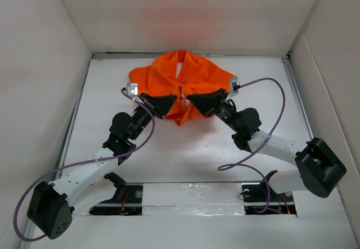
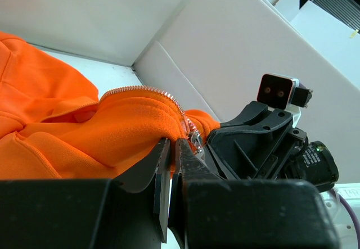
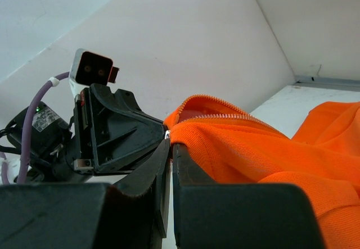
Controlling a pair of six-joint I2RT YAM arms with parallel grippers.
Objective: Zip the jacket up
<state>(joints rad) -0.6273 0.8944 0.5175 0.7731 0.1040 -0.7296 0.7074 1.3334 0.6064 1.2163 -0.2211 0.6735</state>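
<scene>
The jacket (image 1: 169, 80) lies bunched on the white surface (image 1: 197, 145), white walls (image 1: 185, 13) around; left jaws and right jaws pinch its zipper edges.

Jacket (image 1: 180, 83): bright orange soft fabric, lying crumpled in a heap at the far middle of the counter (image 1: 185, 153), close to the back wall. Collar (image 1: 181, 63) points to the far side, with pale lining showing in its opening. The front is gathered to a point on the near side. Silvery zipper teeth (image 2: 152, 90) curve along a raised front edge, ending at a metal slider (image 2: 194, 139). Left claw (image 2: 174, 145) and right claw (image 3: 169, 142) each pinch this edge. Extent of zip closure cannot be determined.
</scene>
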